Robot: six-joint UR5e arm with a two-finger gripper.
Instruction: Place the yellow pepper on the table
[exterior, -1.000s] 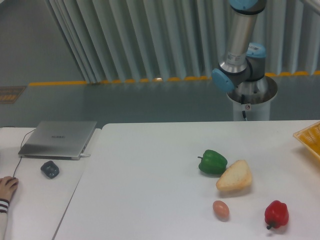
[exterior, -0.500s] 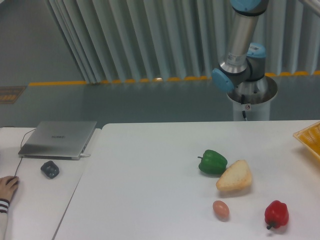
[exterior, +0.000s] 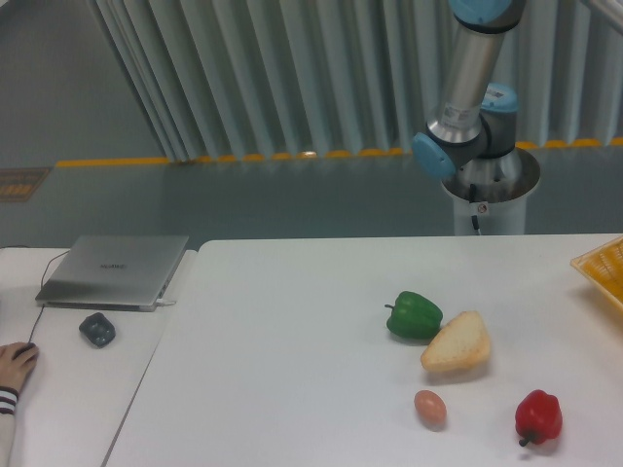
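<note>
my worktop (exterior: 292, 370) fills the lower frame, wide, white and matte, and next to it on the left sits the narrower desk (exterior: 68, 389) with a closed grey laptop (exterior: 115, 269), a small dark object (exterior: 96, 329) and someone's hand (exterior: 15, 362) at the edge. my arm (exterior: 472, 88) stands behind the far edge, only its lower joints and base showing; compared with a second ago it has barely shifted, so nothing on the worktop has moved. at the right edge i see a corner of a yellow basket (exterior: 605, 268). then the smaller things: a piece of bread (exterior: 458, 342) touching or just beside the green pepper (exterior: 414, 314), the red pepper (exterior: 538, 415) near the front, and an egg (exterior: 429, 408) to the left of it, in front of the bread. my pincer is out of frame, so i cannot tell whether it is spread or pinching anything. the yellow pepper is nowhere in view; i judge it is not yet placed on the worktop, perhaps in the basket or in my pincer off-frame
</note>
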